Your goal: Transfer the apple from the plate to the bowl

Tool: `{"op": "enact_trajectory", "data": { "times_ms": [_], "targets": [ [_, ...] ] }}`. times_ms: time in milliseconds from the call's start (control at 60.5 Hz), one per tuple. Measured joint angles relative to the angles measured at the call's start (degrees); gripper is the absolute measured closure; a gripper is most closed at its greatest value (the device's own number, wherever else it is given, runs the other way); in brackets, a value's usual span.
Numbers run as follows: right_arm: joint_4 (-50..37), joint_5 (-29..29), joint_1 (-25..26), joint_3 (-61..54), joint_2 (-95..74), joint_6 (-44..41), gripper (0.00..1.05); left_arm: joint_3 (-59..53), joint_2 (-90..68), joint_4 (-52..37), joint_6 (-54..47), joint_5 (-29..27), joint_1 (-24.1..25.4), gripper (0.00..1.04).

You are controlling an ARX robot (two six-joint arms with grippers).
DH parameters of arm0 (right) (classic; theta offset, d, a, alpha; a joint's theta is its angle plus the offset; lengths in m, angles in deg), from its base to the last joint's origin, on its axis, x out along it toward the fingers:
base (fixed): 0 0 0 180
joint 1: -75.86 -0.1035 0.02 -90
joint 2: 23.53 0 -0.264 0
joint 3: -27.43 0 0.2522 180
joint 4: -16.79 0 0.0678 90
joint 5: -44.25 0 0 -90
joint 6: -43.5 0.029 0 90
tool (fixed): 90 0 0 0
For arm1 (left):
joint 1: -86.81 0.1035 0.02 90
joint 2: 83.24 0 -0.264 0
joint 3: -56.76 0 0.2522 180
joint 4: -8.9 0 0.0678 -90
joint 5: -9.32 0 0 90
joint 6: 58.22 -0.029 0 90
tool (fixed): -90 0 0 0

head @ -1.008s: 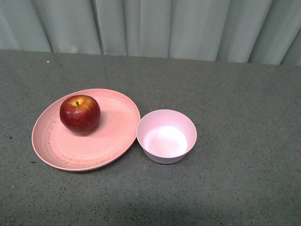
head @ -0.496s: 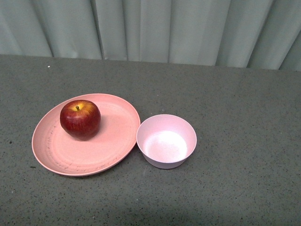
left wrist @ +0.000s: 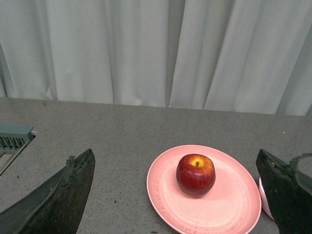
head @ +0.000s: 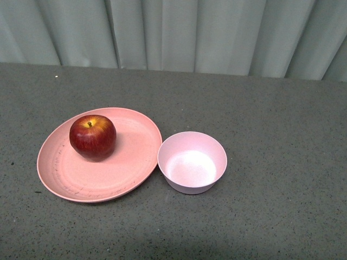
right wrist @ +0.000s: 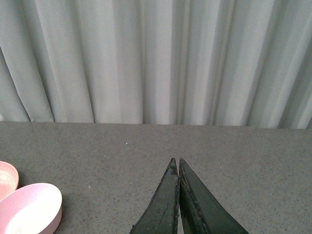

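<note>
Setting: a dark grey speckled tabletop (head: pixel 271 119) in front of a pale grey-green pleated curtain (head: pixel 179 32) that hangs along its far edge.

Apple: a round, dark-red apple (head: pixel 92 137) with a yellow-orange patch around its short stem. It stands upright, stem up, on the far left part of the plate, away from the side nearest the bowl.

Plate: a large, shallow, round salmon-pink plate (head: pixel 130 157) lying flat on the left half of the table. Faint dark scuff marks run along its near inner rim. Only the apple is on it.

Bowl: a small, deep, round pale-pink bowl (head: pixel 192 164) standing upright just to the right of the plate. Its rim is touching or almost touching the plate's right edge; the front view does not show which. The inside is smooth and bare.

Left gripper: the left gripper (left wrist: pixel 174 152) appears only in its own wrist view, as two dark, pointed fingers spread wide apart with nothing between them. It is raised above the table on the near side of the plate, and the apple and plate show in the gap between the fingers.

Right gripper: the right gripper (right wrist: pixel 176 161) appears only in its own wrist view. Its two dark fingers are pressed together tip to tip and grip nothing. It is off to the right of the bowl, pointing toward the curtain, and only bare tabletop lies in front of it.

Front view: neither arm is visible here.

Other: a pale green slatted object (left wrist: pixel 12 139) sits at the edge of the left wrist view, cropped too much to identify.
</note>
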State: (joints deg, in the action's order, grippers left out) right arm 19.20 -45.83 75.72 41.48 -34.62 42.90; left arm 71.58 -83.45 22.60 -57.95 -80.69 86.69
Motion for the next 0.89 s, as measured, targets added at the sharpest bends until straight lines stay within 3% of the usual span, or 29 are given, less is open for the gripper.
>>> {"op": "enact_trajectory", "data": {
  "times_ms": [66, 149, 380, 892],
  "targets": [
    [1.2, 0.0, 0.0, 0.0, 1.2, 0.0, 1.04, 0.0, 0.0, 0.0, 0.0, 0.0, 0.0, 0.07],
    [10.5, 0.1, 0.0, 0.0, 8.3, 0.0, 1.04, 0.0, 0.0, 0.0, 0.0, 0.0, 0.0, 0.07],
    [11.3, 0.1, 0.0, 0.0, 10.8, 0.0, 1.03, 0.0, 0.0, 0.0, 0.0, 0.0, 0.0, 0.07],
    [11.3, 0.1, 0.0, 0.0, 10.8, 0.0, 0.13, 0.0, 0.0, 0.0, 0.0, 0.0, 0.0, 0.07]
  ]
}}
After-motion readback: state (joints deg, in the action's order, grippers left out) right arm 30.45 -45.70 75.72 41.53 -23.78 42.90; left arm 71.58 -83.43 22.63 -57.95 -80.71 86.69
